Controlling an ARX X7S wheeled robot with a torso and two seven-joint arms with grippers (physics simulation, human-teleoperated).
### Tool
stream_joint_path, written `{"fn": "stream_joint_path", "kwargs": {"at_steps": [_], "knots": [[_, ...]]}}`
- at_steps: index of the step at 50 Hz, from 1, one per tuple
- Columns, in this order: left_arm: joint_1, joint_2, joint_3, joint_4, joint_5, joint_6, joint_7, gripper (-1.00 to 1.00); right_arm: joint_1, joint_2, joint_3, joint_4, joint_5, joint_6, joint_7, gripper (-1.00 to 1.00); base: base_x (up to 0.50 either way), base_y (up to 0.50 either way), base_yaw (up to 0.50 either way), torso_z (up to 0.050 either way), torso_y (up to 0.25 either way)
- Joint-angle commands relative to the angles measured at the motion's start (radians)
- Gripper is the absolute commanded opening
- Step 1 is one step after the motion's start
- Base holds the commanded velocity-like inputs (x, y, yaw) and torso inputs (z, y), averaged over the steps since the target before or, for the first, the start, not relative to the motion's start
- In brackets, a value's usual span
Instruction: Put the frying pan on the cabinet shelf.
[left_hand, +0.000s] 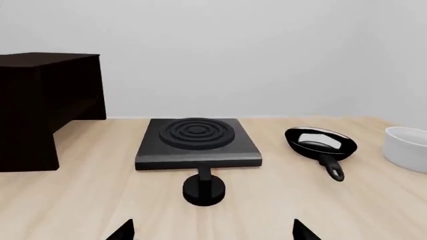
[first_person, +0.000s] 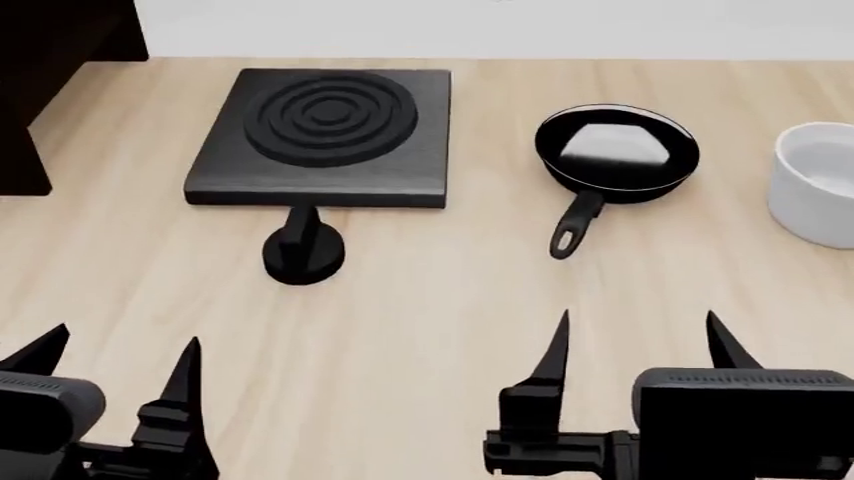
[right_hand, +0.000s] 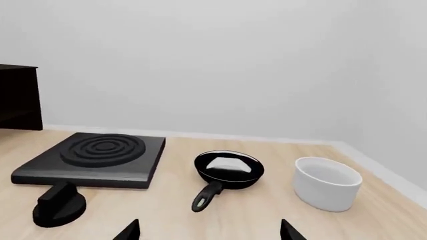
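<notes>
Left pincer (first_person: 118, 370): nearest of all, low over the bare surface on the near side of the hob, its two pointed fingers spread wide with nothing between them.
Right pincer (first_person: 638, 345): also nearest, on the near side of the frying pan and well apart from it, fingers spread wide and empty.
Surface (first_person: 427, 300): light wood, carrying everything here; a pale wall stands behind it.
Knob (first_person: 304, 250): a round black knob with a raised grip, just beside the hob's near edge and separate from it.
Hob (first_person: 327, 135): a square black slab with raised concentric rings, lying flat; this is the landmark for the rest.
Frying pan (first_person: 617, 150): sits upright on the surface just to the right of the hob, apart from it, not touching anything else. The glossy inside reflects a pale patch, the rim is thin and black, and the long black handle with its loop end points toward the near side, ending about level with the knob.
Bowl (first_person: 817, 195): white, round, empty as far as I can see, farther right of the hob, beyond the pan.
Cabinet shelf (left_hand: 73, 122): part of the near-black wooden cabinet to the left of the hob, between upright side panels; nothing shows on it.
</notes>
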Motion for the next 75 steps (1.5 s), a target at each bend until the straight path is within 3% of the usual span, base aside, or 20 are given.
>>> {"fn": "stream_joint_path", "kwargs": {"at_steps": [1,8,18,58,68,75], "knots": [[0.003,0.024,-0.042,0.017,-0.006,-0.012,0.007,1.00,-0.011,-0.017,0.043,0.008,0.006,-0.006,-0.025,1.00,0.45,0.35,0.00,0.000,0.000],[0.002,0.021,-0.042,0.021,-0.015,-0.017,0.003,1.00,-0.021,0.031,-0.017,0.027,-0.053,-0.053,-0.009,1.00,0.46,0.33,0.00,0.000,0.000],[-0.010,0.019,-0.044,0.052,-0.034,-0.051,-0.017,1.00,-0.010,0.011,0.029,0.004,-0.004,-0.021,-0.016,1.00,0.50,0.21,0.00,0.000,0.000],[0.018,-0.009,-0.065,0.033,-0.053,0.007,-0.032,1.00,-0.034,0.043,-0.027,0.042,-0.025,-0.082,0.006,1.00,0.50,0.00,0.00,0.000,0.000],[0.010,-0.004,-0.091,0.033,-0.076,-0.002,-0.044,1.00,0.024,0.025,-0.006,0.079,-0.032,0.028,0.059,1.00,0.19,0.00,0.00,0.000,0.000],[-0.087,-0.004,-0.136,-0.053,-0.097,-0.051,-0.068,1.00,0.105,0.043,-0.078,0.152,-0.072,0.125,0.091,1.00,0.00,0.00,0.00,0.000,0.000]]}}
